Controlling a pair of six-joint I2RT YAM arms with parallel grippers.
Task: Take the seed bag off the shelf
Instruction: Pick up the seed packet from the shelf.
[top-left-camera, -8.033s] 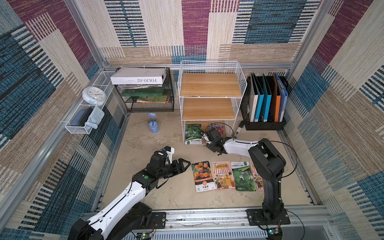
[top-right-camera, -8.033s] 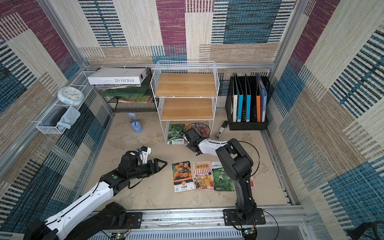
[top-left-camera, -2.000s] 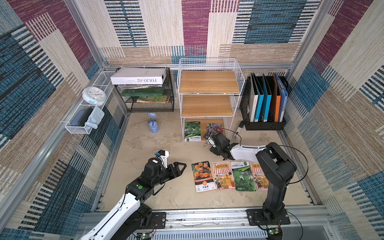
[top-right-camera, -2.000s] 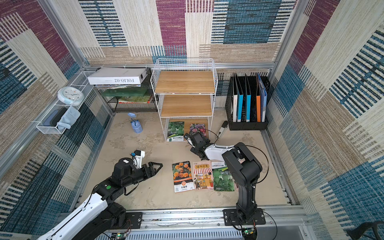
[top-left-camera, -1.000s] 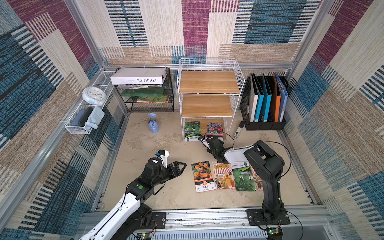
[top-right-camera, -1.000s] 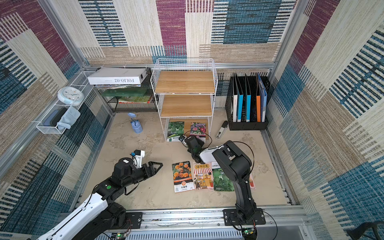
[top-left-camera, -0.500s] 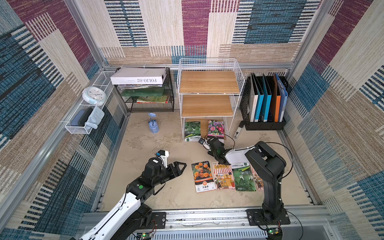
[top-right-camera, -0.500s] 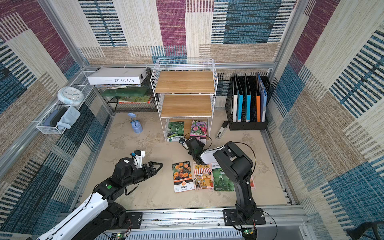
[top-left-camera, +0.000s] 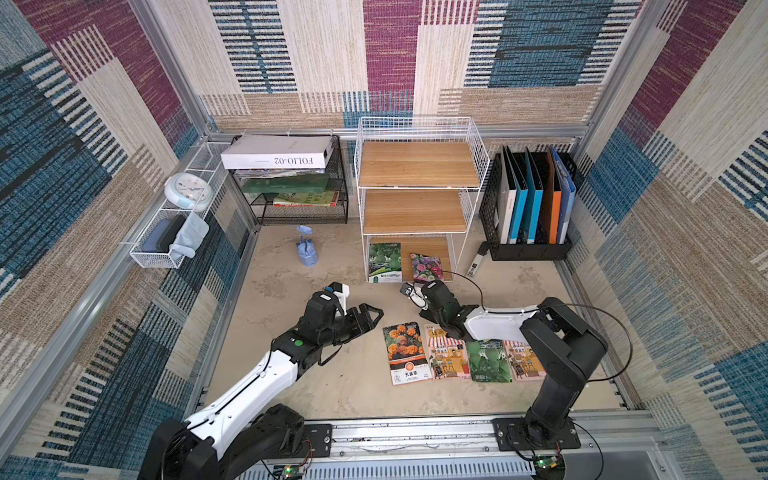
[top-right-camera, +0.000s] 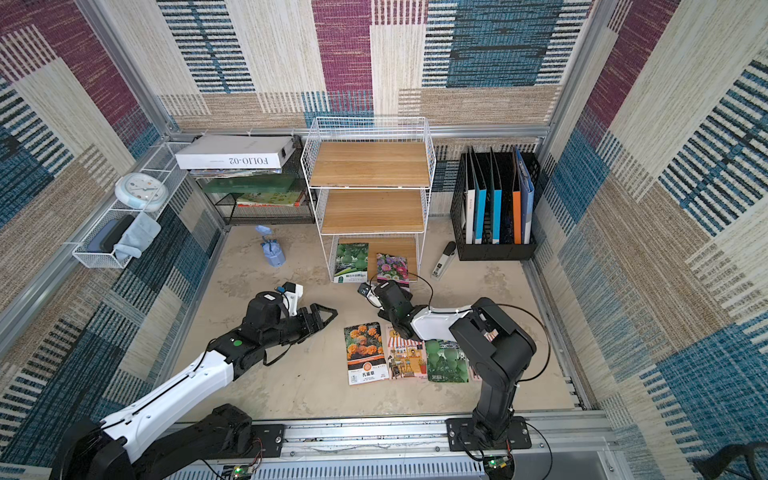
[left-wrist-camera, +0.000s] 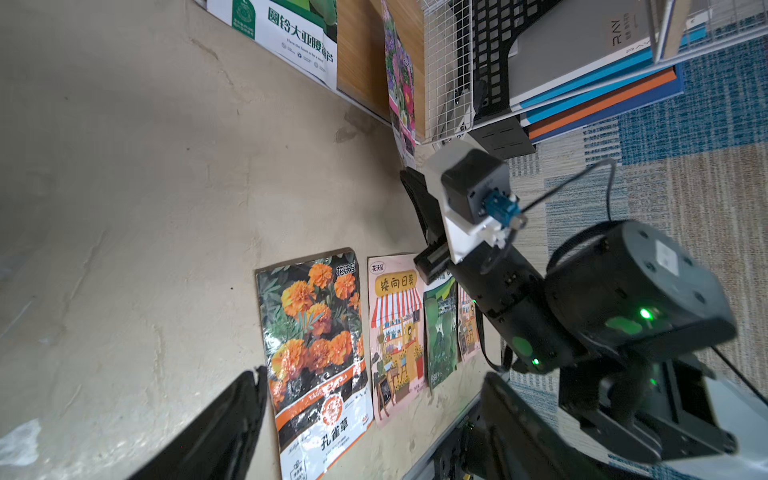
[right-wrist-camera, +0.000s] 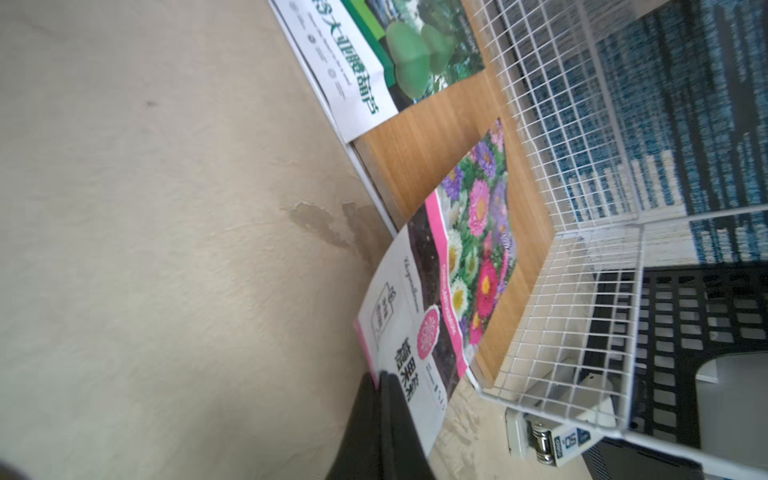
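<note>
Pinching the near white edge of the flower seed bag (right-wrist-camera: 469, 257), the right pincer (right-wrist-camera: 381, 380) has its 2 dark jaws pressed flat together on the packet. Ahead of its tips, the bag runs away from the pincer. The far part lies over the lowest wooden board (right-wrist-camera: 419, 137) of the shelf (top-left-camera: 417, 164), just inside the white wire side wall. The near part curves out past the board's front edge, above the worktop (top-left-camera: 291, 374).

Off to one side of this pincer, on the same board, a green gourd seed bag (top-left-camera: 385, 262) lies apart from the flower bag, with bare wood between them. On the other side, just outside the wire wall, a stapler (right-wrist-camera: 548, 440) rests on the worktop.

The left pincer (top-left-camera: 371, 318) hangs low over the worktop with its jaws spread wide and nothing between them, well apart from the shelf. Just beyond its tips lies a marigold seed bag (top-left-camera: 405, 351). This bag is the nearest of 4 packets lying flat in a row, and the right forearm passes over that row.
</note>
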